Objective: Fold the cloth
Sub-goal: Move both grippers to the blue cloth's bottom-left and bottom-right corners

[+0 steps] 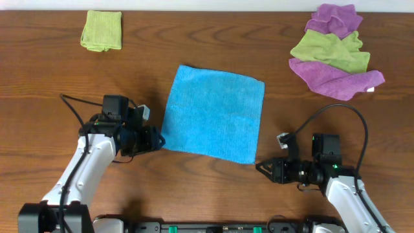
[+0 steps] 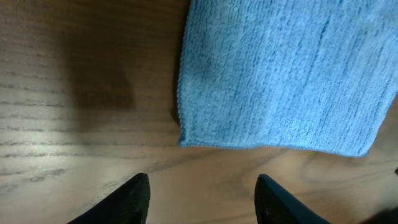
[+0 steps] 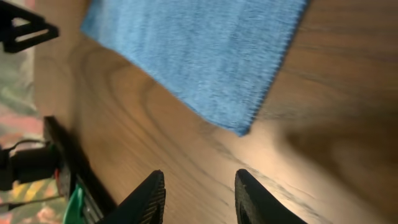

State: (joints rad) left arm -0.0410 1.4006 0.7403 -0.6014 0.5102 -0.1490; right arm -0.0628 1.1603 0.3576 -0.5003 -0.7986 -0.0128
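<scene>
Sky-blue microfibre, the cloth (image 1: 213, 113) lies spread flat near the middle of the wooden table (image 1: 52, 77), turned slightly askew and, by the look of it, one layer with no fold made yet. Its two near corners point toward the robot, and that seems to explain where the arms are. The left gripper (image 1: 157, 138) sits low just beside the near left corner, and the right gripper (image 1: 260, 167) sits just off the near right corner. Each wrist view shows its own corner a little ahead of the fingertips. Both pairs of jaws stand partly apart with only bare wood between them, so neither has hold of anything. I judge this a lined-up stance for pinching both near corners at once, so the near edge can be carried over to the far one. Well clear of the work, a folded lime-green cloth (image 1: 101, 30) rests at the far left, and a loose heap of purple and green cloths (image 1: 336, 55) at the far right.
</scene>
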